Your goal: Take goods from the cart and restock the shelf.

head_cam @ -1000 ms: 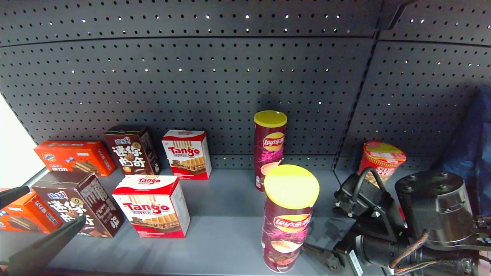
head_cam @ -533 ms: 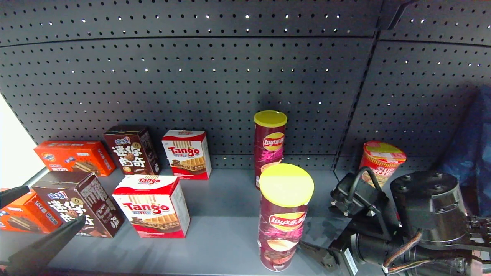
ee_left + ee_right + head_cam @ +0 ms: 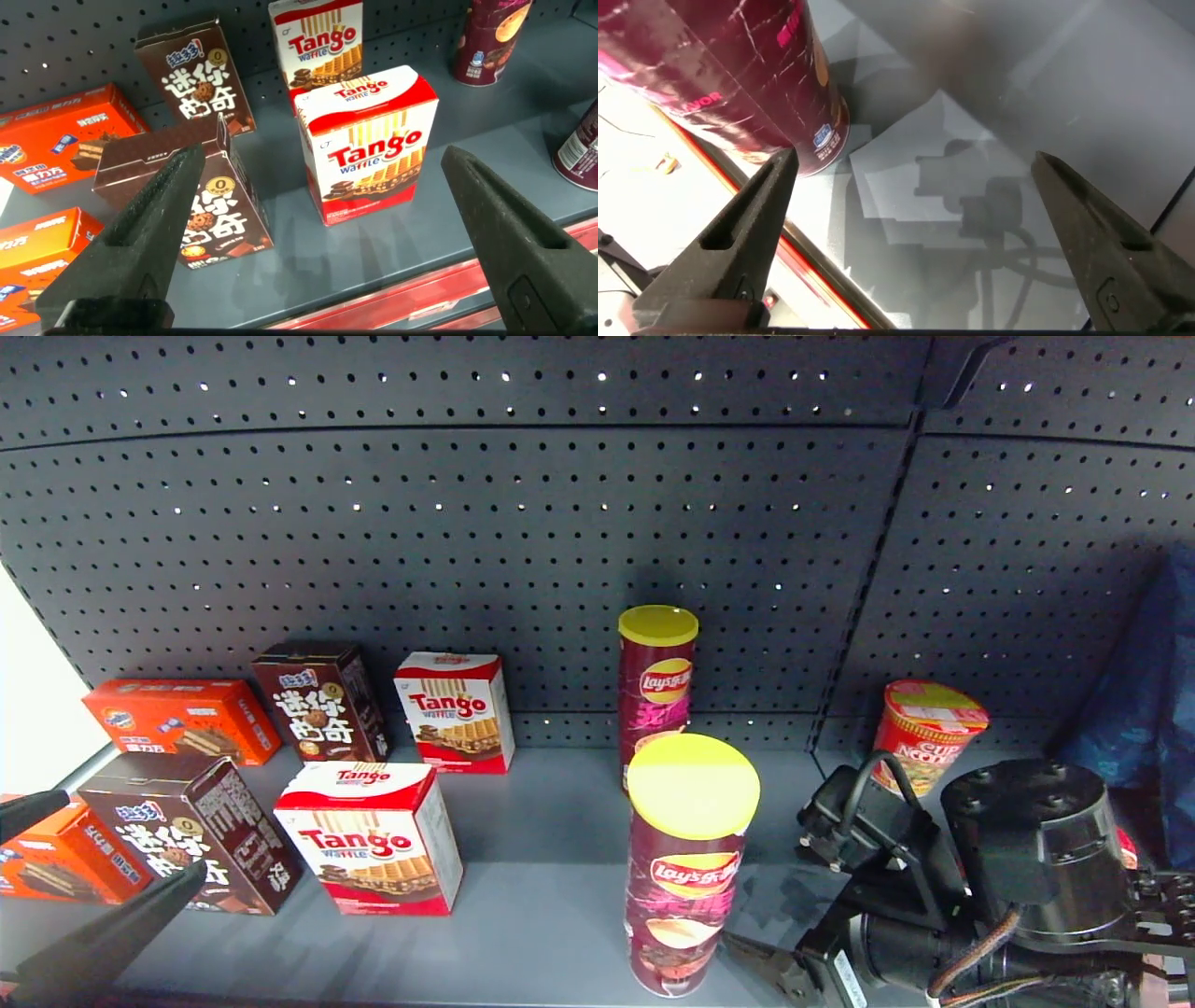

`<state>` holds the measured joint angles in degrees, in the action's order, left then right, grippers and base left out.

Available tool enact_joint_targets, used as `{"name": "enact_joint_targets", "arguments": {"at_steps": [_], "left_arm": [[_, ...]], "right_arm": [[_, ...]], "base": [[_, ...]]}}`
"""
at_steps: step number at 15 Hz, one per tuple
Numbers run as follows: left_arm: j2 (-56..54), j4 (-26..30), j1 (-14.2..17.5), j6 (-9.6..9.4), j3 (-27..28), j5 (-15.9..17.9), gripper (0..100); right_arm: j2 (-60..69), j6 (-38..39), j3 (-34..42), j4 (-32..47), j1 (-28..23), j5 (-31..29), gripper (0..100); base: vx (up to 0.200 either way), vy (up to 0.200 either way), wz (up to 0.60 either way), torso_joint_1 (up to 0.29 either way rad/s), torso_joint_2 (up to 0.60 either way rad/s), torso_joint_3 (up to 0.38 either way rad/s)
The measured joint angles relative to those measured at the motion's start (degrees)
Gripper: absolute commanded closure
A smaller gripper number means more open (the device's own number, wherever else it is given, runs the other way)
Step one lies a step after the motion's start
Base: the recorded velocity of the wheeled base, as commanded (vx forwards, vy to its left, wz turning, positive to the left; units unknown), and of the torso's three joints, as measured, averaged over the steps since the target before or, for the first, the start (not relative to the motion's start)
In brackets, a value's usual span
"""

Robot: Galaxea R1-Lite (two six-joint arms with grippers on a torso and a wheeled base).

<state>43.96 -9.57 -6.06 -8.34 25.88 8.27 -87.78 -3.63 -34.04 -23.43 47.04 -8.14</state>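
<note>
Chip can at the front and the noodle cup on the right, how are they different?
The front chip can is a tall straight tube; the noodle cup is shorter and widens toward its top. The front chip can has a plain yellow lid; the noodle cup has a printed red and yellow one. The front chip can stands near the front edge of the shelf; the noodle cup sits farther back. Both stand upright.

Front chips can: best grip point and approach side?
Mid-body of the front can, jaws across its round wall, coming from the right. It stands upright; that side is free, with the right gripper open beside it, and a second can close behind.
</note>
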Motion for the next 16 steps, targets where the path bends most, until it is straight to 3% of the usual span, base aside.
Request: {"name": "enact_joint_targets", "arguments": {"at_steps": [16], "left_arm": [[-0.1, -0.1, 0.0, 0.07, -0.3, 0.0, 0]], "right_arm": [[-0.5, 0.0, -0.7, -0.3, 0.1, 0.0, 0]], "base": [[0.000, 0.000, 0.00, 0.000, 0.00, 0.000]]}}
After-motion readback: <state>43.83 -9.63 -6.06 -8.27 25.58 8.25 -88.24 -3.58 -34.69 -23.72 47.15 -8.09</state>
